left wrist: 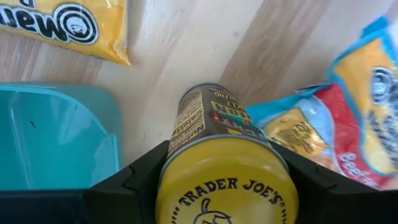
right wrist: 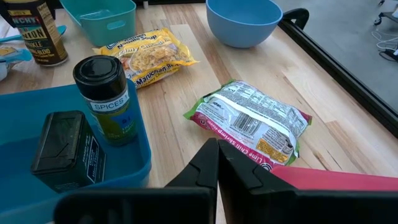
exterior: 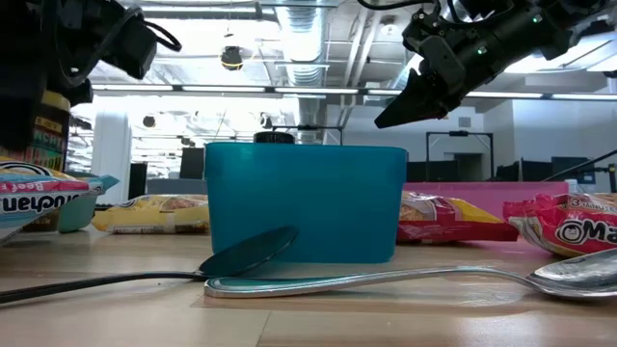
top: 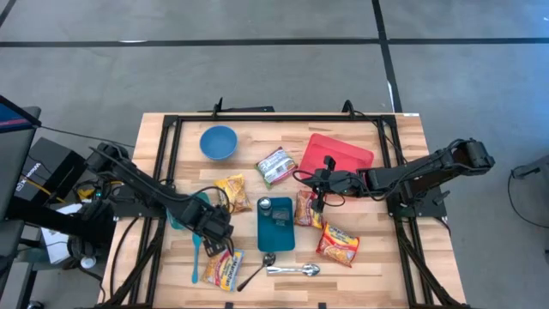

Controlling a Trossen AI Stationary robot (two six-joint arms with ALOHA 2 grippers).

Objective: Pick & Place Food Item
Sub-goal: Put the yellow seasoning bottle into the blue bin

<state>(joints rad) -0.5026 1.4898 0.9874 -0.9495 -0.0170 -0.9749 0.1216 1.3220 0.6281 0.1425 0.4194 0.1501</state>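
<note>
While the left gripper (left wrist: 224,180) clamps a yellow-lidded "TRADER JOE'S" can (left wrist: 217,149), right gripper (right wrist: 217,155) closed empty, glossy "Lime Chili Shrimp" packet (right wrist: 252,124), "SPICES" jar (right wrist: 106,99).

Left tool (top: 220,243) beside teal bin (top: 276,224); right tool (top: 319,204) above noodle packet (top: 307,209).

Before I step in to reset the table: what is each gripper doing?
Left gripper: closed around the yellow-lidded Trader Joe's can.
Right gripper: shut, holding nothing, near the red tray.
</note>
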